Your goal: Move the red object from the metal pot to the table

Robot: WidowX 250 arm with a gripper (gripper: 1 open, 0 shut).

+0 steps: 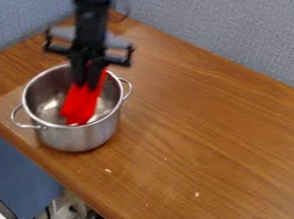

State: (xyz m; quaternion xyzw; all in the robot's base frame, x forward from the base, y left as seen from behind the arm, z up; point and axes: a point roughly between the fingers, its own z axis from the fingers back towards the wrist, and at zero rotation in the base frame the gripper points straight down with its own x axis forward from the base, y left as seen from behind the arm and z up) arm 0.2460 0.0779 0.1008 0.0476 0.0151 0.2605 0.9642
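Note:
The red object [82,103], a bright red long block, hangs upright with its lower end still inside the metal pot [53,130]. My gripper [87,75] points straight down over the pot and is shut on the block's upper end. The shiny steel pot stands near the front left corner of the brown wooden table [201,128], one small loop handle [20,118] showing on its left side. The block's top is hidden behind my dark fingers.
A grey-blue wall runs behind the table. The table's rounded front edge [98,204] lies just below the pot, with floor clutter beneath it. Bare wood spreads to the right of the pot.

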